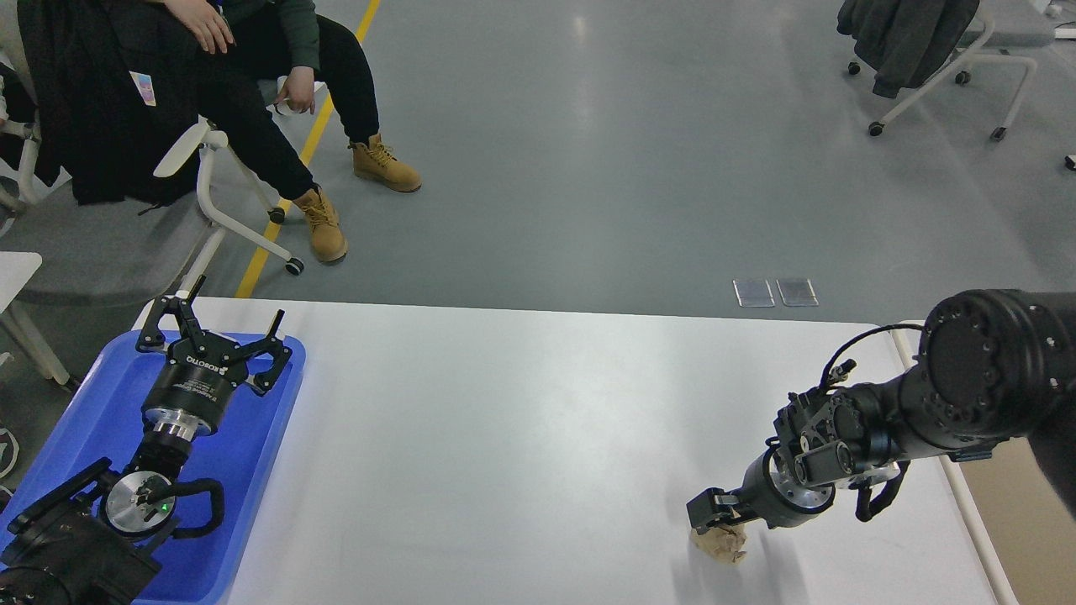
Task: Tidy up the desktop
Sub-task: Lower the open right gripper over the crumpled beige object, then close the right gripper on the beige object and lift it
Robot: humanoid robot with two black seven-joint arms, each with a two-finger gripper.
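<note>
At the near right of the desktop [521, 437], head view, my right gripper [714, 514] is down on a crumpled brown paper wad [721, 544], touching its top. Fingers are dark and seen end-on, so can't tell how far apart they sit or whether the wad is actually held. Left gripper [214, 332] hangs over the blue tray [252, 470] at the near left, fingers spread wide, nothing in them.

Risks, my guess: wad is soft and loose, so a shallow pinch could let it slip out on the lift; pressing too low would scrape fingertips on the tabletop.

Hard to see: wad's far side is under the gripper, tray's near edge is cut off, and most of the tray floor sits behind the left arm. Beige surface right of the table is unclear.
</note>
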